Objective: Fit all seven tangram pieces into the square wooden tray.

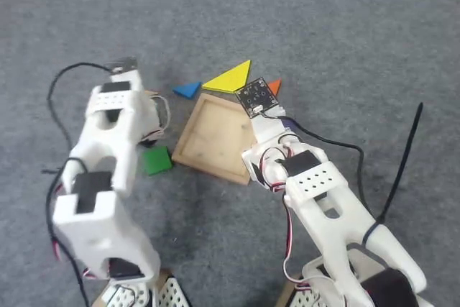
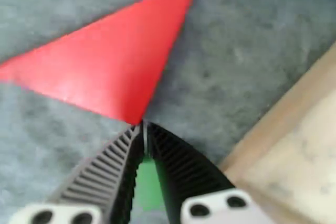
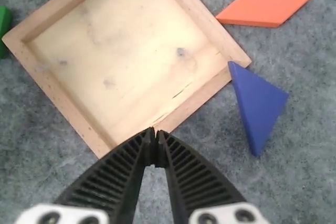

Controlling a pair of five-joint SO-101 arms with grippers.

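The square wooden tray (image 1: 215, 134) lies empty mid-table. My left gripper (image 2: 143, 127) is shut, with its tips at one corner of the large red triangle (image 2: 105, 61), and it holds nothing. A green piece (image 2: 147, 182) shows beneath the fingers. My right gripper (image 3: 156, 132) is shut and empty, with its tips over the tray's near rim (image 3: 131, 124). A dark blue triangle (image 3: 257, 103) and an orange parallelogram (image 3: 262, 8) lie just outside the tray. The yellow triangle (image 1: 230, 77), small blue triangle (image 1: 187, 90) and green square (image 1: 156, 159) lie around the tray.
Everything rests on grey carpet (image 1: 345, 55). The left arm (image 1: 108, 149) covers the ground left of the tray, while the right arm (image 1: 316, 185) crosses the tray's right corner. Black cables (image 1: 402, 156) trail at the right.
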